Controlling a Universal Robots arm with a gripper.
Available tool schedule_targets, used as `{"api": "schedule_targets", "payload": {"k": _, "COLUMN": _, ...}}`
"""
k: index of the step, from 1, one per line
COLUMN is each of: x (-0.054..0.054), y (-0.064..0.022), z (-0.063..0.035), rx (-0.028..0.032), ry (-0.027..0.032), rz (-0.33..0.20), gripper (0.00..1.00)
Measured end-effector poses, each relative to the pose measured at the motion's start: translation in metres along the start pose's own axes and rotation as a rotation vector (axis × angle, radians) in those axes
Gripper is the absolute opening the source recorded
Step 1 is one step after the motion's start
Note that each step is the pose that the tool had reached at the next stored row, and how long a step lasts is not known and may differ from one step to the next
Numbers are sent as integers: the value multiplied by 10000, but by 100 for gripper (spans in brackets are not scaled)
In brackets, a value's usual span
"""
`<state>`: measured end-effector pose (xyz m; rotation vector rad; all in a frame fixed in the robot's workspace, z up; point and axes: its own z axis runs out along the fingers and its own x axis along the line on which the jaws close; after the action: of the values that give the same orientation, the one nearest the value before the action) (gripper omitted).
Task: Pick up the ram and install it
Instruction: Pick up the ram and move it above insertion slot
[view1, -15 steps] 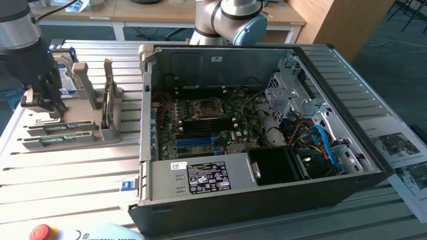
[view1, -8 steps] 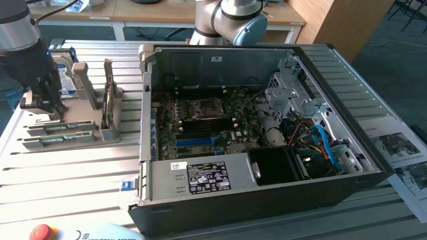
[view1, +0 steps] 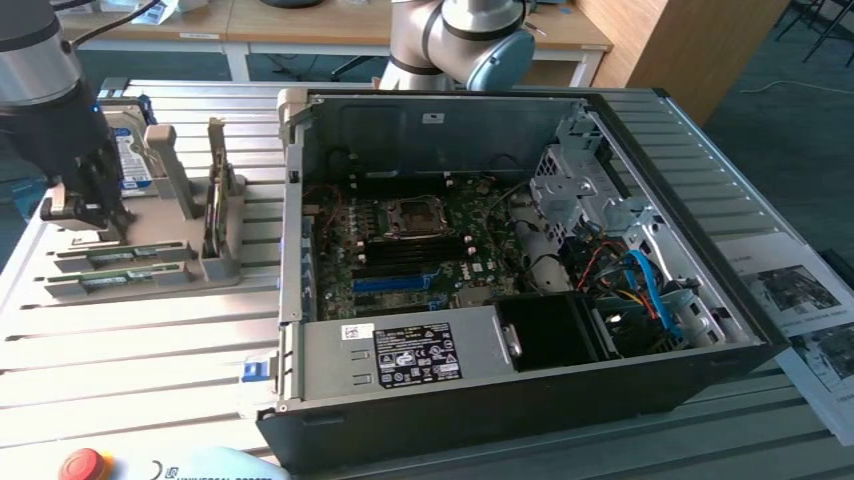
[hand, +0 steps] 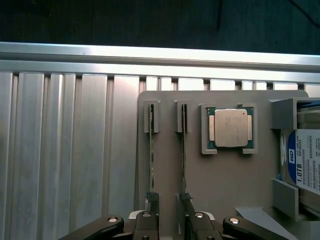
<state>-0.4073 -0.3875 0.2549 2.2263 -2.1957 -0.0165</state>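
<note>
while hand hangs part open near ram, hdd label reads "1.0tb".

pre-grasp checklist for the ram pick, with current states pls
1. Gripper open: ok.
2. Gripper holding nothing: ok.
3. Ram sticks standing on edge in the grey fixture: ok.
4. Fingers straddling just one stick: cannot tell; in the wrist view each fingertip overlaps a stick.
5. Computer case open, motherboard exposed: ok.
6. Memory slots free: cannot tell.
</note>
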Motion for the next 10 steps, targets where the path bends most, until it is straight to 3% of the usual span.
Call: {"api": "schedule_targets", "payload": {"k": 10, "x": 11, "y": -3, "z": 168, "rx": 0, "ry": 0, "rz": 0, "gripper": 30}}
